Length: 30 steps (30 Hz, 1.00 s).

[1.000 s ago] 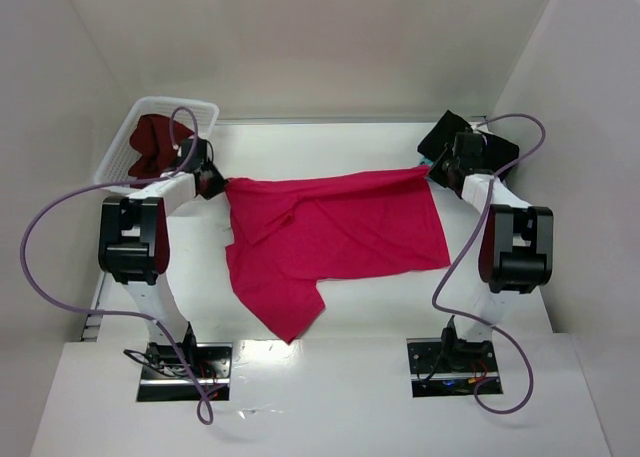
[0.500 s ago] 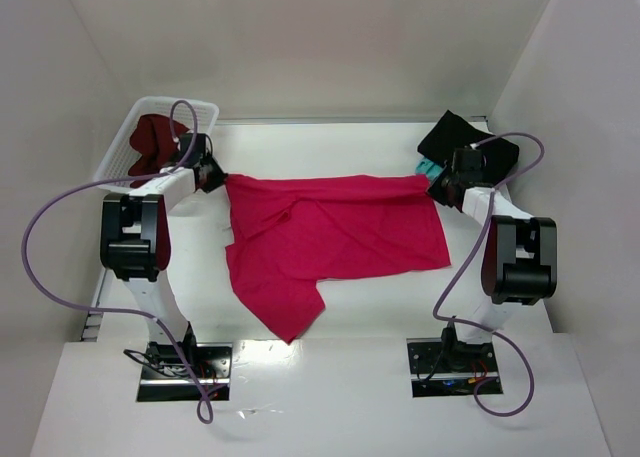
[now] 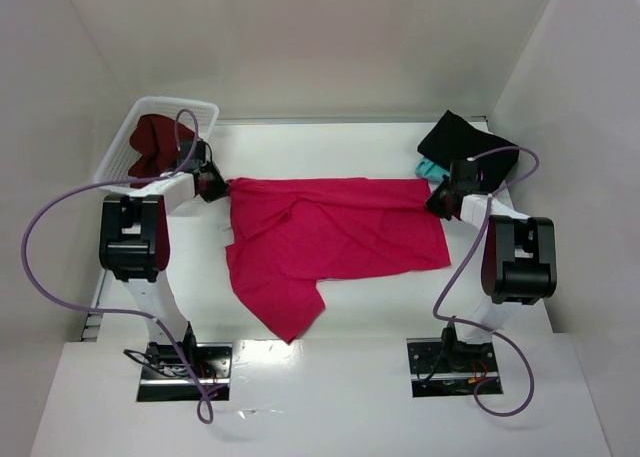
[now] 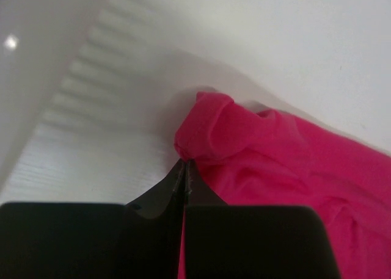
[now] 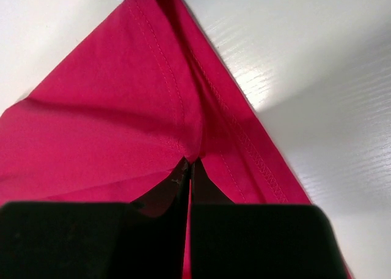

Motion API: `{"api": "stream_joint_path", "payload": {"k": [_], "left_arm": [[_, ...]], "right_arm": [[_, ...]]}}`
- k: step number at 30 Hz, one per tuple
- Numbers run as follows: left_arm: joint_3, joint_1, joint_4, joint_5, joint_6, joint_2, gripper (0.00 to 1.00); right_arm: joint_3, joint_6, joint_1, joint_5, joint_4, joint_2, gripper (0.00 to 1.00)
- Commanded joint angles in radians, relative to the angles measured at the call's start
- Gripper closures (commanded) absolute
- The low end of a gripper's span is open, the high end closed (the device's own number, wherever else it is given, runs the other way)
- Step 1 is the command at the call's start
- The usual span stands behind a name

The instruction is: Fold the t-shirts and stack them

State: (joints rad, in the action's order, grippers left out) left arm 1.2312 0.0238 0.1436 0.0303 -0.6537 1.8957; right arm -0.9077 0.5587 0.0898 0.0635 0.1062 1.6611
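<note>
The crimson-pink t-shirt (image 3: 330, 237) lay spread across the middle of the table (image 3: 330, 147), its far edge drawn out in a line between the two arms. The cloth was mostly flat on the right half. The left half carried several creases, and a pointed flap ran down toward the near edge.

The left gripper (image 3: 212, 184) sat at the far left corner of this shirt. From its wrist camera the jaws were seen clenched together, pinching a small bunched roll of pink fabric at their tips. The bunch was raised just off the table surface.

The right gripper (image 3: 440, 199) sat at the far right corner of the same shirt. Its jaws were likewise clamped tight on the cloth, just inside a stitched hem. The fabric fanned out from the pinch point toward the far side.

The maroon t-shirt (image 3: 150, 142) lay crumpled inside the white lattice basket (image 3: 200, 109) at the far left corner, just beyond the left gripper. The black t-shirt (image 3: 460, 137) lay at the far right corner against the right wall. The teal t-shirt (image 3: 428, 169) showed only as a small patch at the near left edge of the black one, just beside the pink shirt's far right corner. Whether the teal cloth ran under the black one could not be determined.
</note>
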Motion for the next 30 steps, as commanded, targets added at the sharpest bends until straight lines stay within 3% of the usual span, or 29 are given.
{"api": "stream_joint_path", "payload": {"k": [1,21,30], "left_arm": [[-0.010,0.007,0.021,0.091,0.060,-0.078,1.00],[0.033,0.007,0.271,0.269,0.186,-0.279,1.00],[-0.073,0.007,0.301,0.342,0.206,-0.281,1.00]], "right_arm": [[0.003,0.003,0.007,-0.025,-0.013,-0.014,1.00],[-0.137,-0.036,0.007,-0.076,0.015,-0.014,1.00],[-0.128,-0.036,0.007,-0.067,0.004,0.019,1.00]]}}
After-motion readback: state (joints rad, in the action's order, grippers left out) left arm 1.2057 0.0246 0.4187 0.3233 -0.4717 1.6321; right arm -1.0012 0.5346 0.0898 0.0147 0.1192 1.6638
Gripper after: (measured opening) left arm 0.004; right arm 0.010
